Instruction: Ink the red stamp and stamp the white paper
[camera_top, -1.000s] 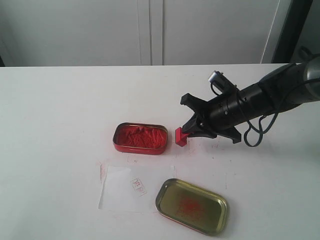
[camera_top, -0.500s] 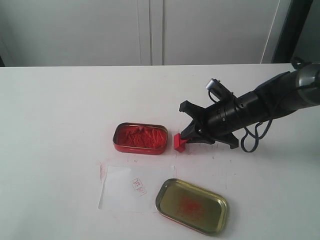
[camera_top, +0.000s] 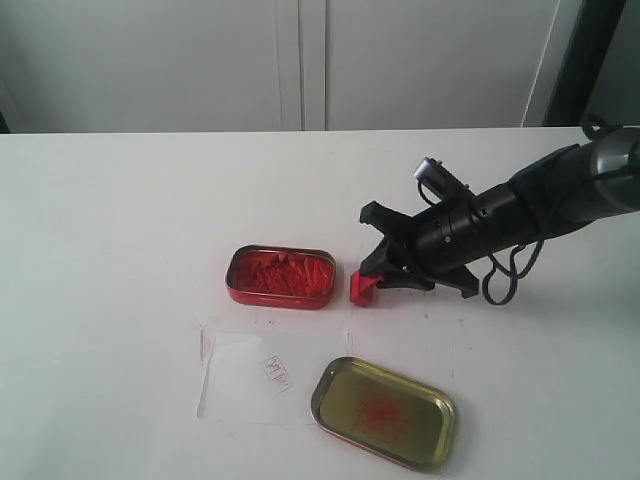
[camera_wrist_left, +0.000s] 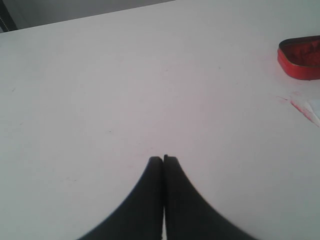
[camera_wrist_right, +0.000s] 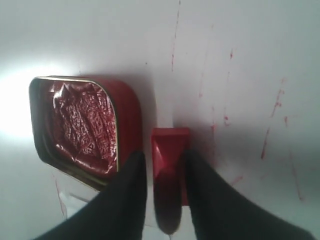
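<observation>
The red stamp (camera_top: 361, 286) rests on the table just right of the open red ink tin (camera_top: 280, 276). My right gripper (camera_top: 376, 276) reaches in low from the right, and its fingers straddle the stamp's knob. In the right wrist view the stamp (camera_wrist_right: 170, 150) sits between the fingers of the gripper (camera_wrist_right: 165, 156), with a thin gap showing on each side of the knob. The tin (camera_wrist_right: 80, 125) lies close beside it. The white paper (camera_top: 250, 375), bearing a small red square imprint, lies in front of the tin. My left gripper (camera_wrist_left: 163, 158) is shut and empty over bare table.
A gold tin lid (camera_top: 383, 411) with red smears lies at the front, overlapping the paper's right edge. Red ink streaks mark the white table (camera_top: 120, 220) around the stamp. In the left wrist view the tin (camera_wrist_left: 302, 57) appears at the frame's edge.
My right gripper brought the stamp down onto the table beside the tin, then stayed almost still over the last half second. Tin, paper and lid have not moved.
</observation>
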